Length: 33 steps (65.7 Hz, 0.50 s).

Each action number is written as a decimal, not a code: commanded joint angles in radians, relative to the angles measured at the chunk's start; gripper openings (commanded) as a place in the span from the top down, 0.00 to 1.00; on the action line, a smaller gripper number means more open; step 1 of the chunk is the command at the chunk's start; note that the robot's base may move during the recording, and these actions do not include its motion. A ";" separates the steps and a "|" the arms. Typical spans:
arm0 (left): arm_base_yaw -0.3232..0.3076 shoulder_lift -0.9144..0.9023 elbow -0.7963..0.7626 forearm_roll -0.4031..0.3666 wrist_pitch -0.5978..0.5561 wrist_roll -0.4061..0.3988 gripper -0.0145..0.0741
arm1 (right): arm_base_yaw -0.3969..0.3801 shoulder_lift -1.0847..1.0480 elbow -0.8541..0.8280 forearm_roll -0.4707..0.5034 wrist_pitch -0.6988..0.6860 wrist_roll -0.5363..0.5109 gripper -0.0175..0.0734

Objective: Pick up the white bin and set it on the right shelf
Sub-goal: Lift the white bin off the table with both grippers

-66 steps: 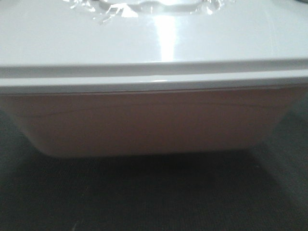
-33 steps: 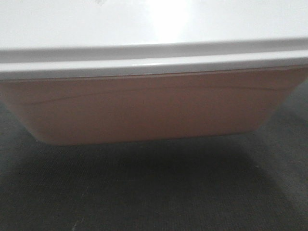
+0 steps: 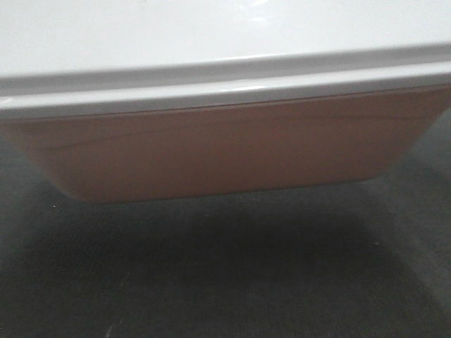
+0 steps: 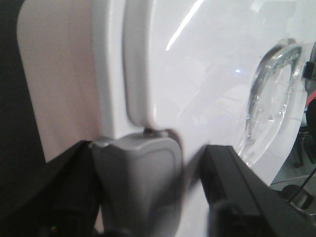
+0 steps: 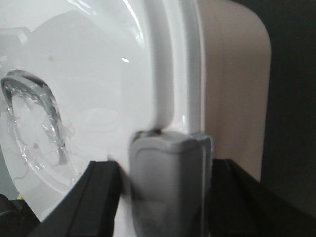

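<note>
Since half a second ago the bin point(image 3: 225, 158) has come up a little more in the front view. Its lower edge sits higher against the floor point(image 3: 225, 282), and the rim of the lid point(image 3: 211, 35) now slopes, right end above left.

From where I stand, the left gripper point(image 4: 148, 197) is clenched on one end of the bin. Its 2 black fingers point(image 4: 59, 192) straddle a grey clasp point(image 4: 136, 177). The finger on the tub side presses against the clasp and the one on the lid side lies along the glossy top, though blur hides the exact contact there. The right gripper point(image 5: 168, 197) grasps the opposite end the same way, its 2 black fingers point(image 5: 98, 197) close on either side of the other clasp point(image 5: 170, 173), which hooks over the rim.

Just beyond each clasp the lid's raised lip ends in a rounded notch. Further out, the lid is smooth and shiny, with a bright streak of reflected light across it. Near its middle sits a clear handle point(image 4: 274, 98) wrapped in crinkled film. On the far side of the rim the pinkish-white wall curves to a rounded corner against a dark background.

Seen from the front, the bin fills the upper half of the view, hanging between both grippers. A faint curved line runs along its side, and a soft shadow lies on the dark floor below it.
</note>
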 commanded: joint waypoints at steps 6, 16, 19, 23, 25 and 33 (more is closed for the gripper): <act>-0.017 -0.031 -0.040 -0.215 0.045 0.028 0.50 | 0.015 -0.037 -0.034 0.156 0.088 0.003 0.44; -0.017 -0.031 -0.040 -0.290 0.027 0.095 0.50 | 0.015 -0.037 -0.033 0.156 0.080 0.003 0.44; -0.017 -0.031 -0.040 -0.317 0.027 0.112 0.50 | 0.015 -0.037 -0.033 0.156 0.080 0.003 0.44; -0.017 -0.031 -0.040 -0.334 0.023 0.118 0.50 | 0.015 -0.037 -0.033 0.156 0.080 0.003 0.44; -0.017 -0.031 -0.040 -0.336 0.018 0.118 0.50 | 0.015 -0.037 -0.033 0.156 0.080 0.003 0.44; -0.017 -0.031 -0.040 -0.333 0.011 0.123 0.50 | 0.015 -0.037 -0.033 0.157 0.068 0.003 0.44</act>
